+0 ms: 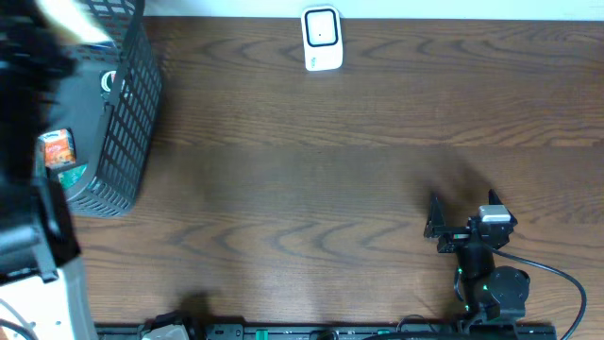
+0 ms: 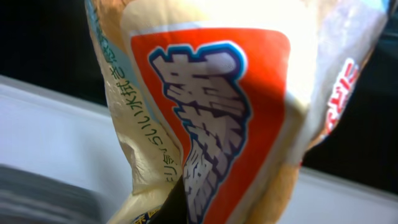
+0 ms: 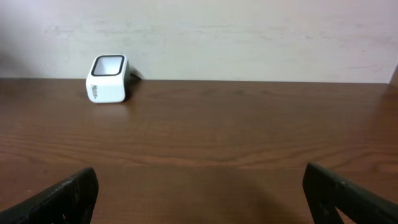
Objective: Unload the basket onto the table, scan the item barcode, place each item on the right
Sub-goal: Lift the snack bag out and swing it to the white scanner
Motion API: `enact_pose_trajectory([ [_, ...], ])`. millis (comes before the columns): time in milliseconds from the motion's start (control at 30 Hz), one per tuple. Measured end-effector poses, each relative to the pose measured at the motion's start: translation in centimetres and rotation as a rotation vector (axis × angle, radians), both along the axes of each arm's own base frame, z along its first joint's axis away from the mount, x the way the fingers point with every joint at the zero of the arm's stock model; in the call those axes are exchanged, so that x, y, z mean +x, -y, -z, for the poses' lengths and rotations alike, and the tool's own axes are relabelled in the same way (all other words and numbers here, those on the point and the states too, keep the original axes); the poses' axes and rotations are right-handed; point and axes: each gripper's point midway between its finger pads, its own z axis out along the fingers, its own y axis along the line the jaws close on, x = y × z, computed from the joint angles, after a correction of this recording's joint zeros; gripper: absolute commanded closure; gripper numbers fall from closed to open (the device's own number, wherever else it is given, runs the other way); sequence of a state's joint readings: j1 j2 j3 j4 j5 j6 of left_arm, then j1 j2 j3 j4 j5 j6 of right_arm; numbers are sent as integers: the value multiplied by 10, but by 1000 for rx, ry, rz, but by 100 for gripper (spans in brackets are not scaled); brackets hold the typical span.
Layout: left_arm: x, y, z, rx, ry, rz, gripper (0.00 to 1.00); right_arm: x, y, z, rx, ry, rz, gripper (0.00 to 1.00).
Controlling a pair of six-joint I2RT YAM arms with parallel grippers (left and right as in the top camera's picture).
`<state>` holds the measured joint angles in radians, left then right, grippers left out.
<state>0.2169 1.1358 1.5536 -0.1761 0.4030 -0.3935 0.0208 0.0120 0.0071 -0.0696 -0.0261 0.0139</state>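
Snack packet (image 2: 217, 112) fills the left-wrist frame, left pincer (image 2: 176, 210) clenched on it. Mesh basket (image 1: 132, 113), upper left, holds a green packet (image 1: 72, 176). Scanner (image 1: 321, 40) stands top centre of bench (image 1: 283, 189). Right pincer (image 1: 434, 219) released, lower right.

Overhead and right wrist share scanner (image 1: 322, 40); left seemingly close-up.

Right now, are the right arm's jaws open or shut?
Open. Right wrist view: the right gripper shows its jaws far apart at the frame edges, only bare table between them.
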Motion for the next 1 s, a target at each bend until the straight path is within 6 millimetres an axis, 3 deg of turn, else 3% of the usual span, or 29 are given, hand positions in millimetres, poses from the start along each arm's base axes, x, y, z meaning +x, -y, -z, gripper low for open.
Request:
enact_pose_trajectory([
  [67, 5, 49, 7, -15, -25, 156, 92, 0, 0, 0, 0, 0, 0, 1],
  [100, 10, 85, 17, -23, -59, 268, 92, 0, 0, 0, 0, 0, 0, 1],
  [133, 14, 107, 29, -28, -105, 331, 92, 0, 0, 0, 0, 0, 0, 1],
  [233, 25, 161, 79, -30, -282, 442, 93, 0, 0, 0, 0, 0, 0, 1],
  [333, 37, 202, 136, -2, -465, 471, 93, 0, 0, 0, 0, 0, 0, 1],
  [567, 72, 259, 262, 129, -750, 400, 93, 0, 0, 0, 0, 0, 0, 1],
  [700, 75, 291, 329, 184, -885, 404, 93, 0, 0, 0, 0, 0, 0, 1],
  [833, 67, 316, 381, 200, -997, 407, 92, 0, 0, 0, 0, 0, 0, 1],
  [933, 60, 335, 407, 195, -1045, 411, 83, 0, 0, 0, 0, 0, 0, 1],
  [1000, 57, 349, 415, 182, -1049, 422, 66, 0, 0, 0, 0, 0, 0, 1],
])
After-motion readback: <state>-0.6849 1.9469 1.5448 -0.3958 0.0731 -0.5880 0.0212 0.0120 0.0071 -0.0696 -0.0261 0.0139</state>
